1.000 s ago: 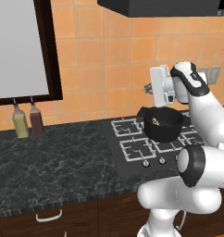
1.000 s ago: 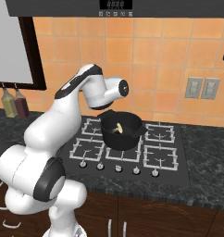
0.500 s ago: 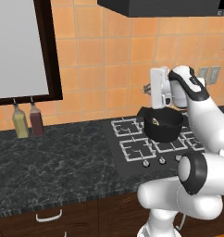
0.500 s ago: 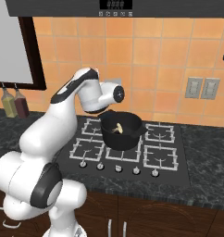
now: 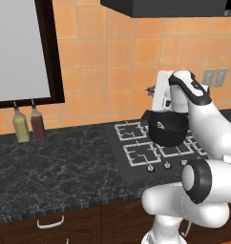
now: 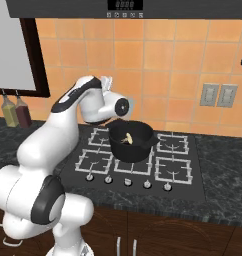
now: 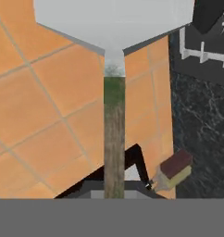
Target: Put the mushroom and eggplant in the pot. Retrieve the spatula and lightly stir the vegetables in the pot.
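Observation:
In the hand view, the spatula [image 7: 114, 129] runs straight up from my gripper [image 7: 114, 192], which is shut on its thin tan handle. Its flat light grey blade spreads across the top of that view, against the orange wall tiles. The black pot [image 5: 168, 129] stands on the stove's back burner, with the pale tan mushroom [image 6: 127, 139] lying inside it. I cannot make out the eggplant against the pot's dark inside. In the left base view, my gripper [image 5: 153, 90] hangs above and just left of the pot, close to the wall.
The stove [image 6: 168, 171] has several burners and a row of knobs along its front. Two bottles [image 5: 29, 125] stand against the wall, far left on the dark counter. A range hood [image 6: 128, 7] hangs overhead. Wall outlets [image 6: 218, 95] sit to the right.
My hand, holding the spatula, has drifted a little lower and slightly left near the wall. The pot and the mushroom have stayed where they were.

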You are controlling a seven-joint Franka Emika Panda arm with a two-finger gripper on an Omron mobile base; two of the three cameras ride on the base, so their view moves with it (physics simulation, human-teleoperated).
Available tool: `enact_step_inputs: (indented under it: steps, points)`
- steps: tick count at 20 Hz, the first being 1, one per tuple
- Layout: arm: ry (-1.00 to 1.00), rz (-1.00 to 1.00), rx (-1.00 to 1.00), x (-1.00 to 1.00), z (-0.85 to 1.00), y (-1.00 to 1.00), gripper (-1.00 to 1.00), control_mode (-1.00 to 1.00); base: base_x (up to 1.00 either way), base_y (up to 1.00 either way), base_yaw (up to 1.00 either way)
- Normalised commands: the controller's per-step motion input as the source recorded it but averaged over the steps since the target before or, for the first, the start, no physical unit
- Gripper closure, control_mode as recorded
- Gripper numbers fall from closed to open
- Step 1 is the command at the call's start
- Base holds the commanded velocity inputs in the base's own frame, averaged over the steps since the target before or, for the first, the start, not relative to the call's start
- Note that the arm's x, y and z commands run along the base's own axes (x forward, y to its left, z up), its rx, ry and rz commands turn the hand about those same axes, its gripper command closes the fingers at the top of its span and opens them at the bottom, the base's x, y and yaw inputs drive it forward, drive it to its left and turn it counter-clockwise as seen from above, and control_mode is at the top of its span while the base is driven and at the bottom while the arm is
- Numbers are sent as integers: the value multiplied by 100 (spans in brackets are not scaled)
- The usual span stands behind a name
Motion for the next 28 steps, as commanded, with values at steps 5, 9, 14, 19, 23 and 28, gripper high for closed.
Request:
enact_step_inputs:
  steps: [5,9,14,19,23,28]
  points:
    - [15,-21,33,8,1,0,100,-100,0,0,0]
    - [11,-26,39,14,0,0,100,-100,0,0,0]
    - [5,-35,35,11,0,-6,100,-100,0,0,0]
    - [4,-29,7,17,0,-7,100,-100,0,0,0]
    - [0,-1,14,0,3,-27,100,-100,0,0,0]
    - [-3,0,23,0,1,-47,100,-100,0,0,0]
